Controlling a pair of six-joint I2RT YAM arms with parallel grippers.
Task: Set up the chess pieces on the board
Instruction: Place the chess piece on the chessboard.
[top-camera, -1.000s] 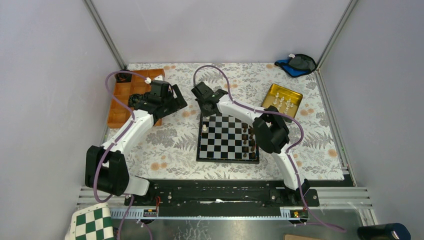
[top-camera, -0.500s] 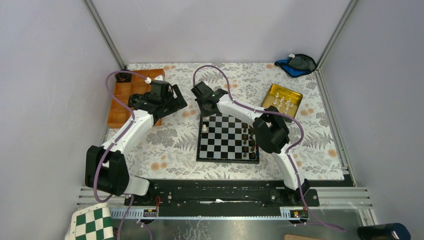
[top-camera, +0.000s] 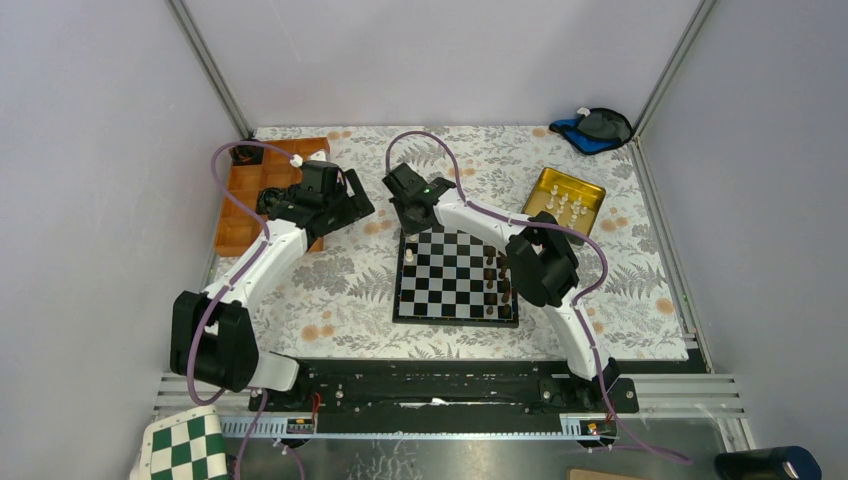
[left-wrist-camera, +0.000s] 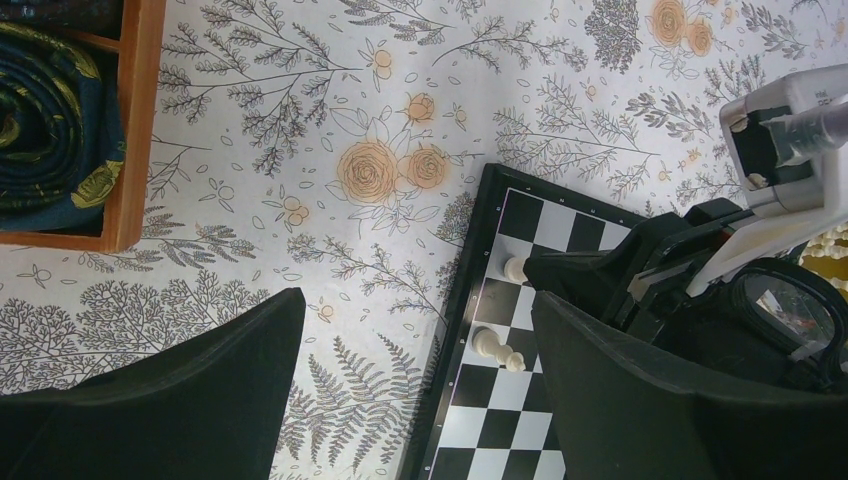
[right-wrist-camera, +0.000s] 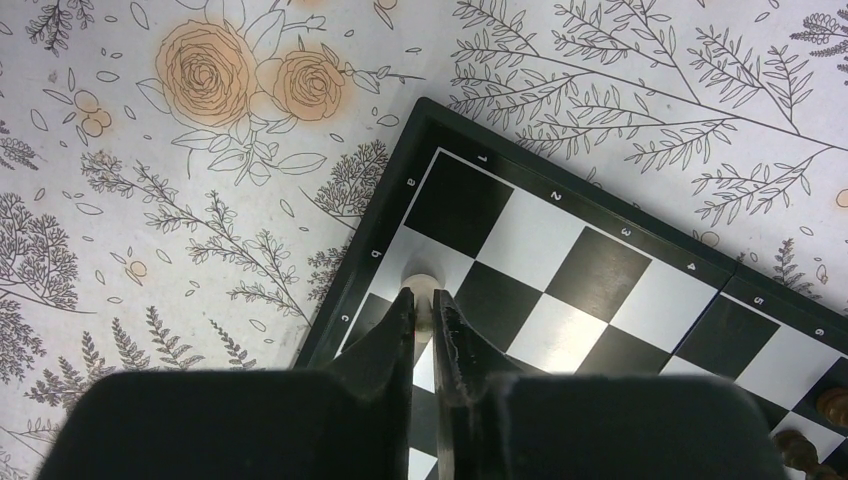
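One arm reaches over the board (top-camera: 450, 285), one cream piece (right-wrist-camera: 424, 276) pinched near its far-left corner.
Toward the near side, the black-framed board lies flat on the floral cloth (top-camera: 340, 290), with dark pieces (top-camera: 497, 275) lined along its right edge. Farther up its left file a second cream piece (top-camera: 409, 256) stands free. Just beyond it the right gripper (right-wrist-camera: 425, 305) is clenched on the cream piece, which stands on the pale square next to the corner square. Left of the board the left gripper (left-wrist-camera: 418, 300) hangs over the cloth, jaws spread wide, grasping nothing. Farther back sit a wooden tray (top-camera: 235, 225) and a gold tin (top-camera: 590, 190) containing more cream pieces (top-camera: 565, 208).
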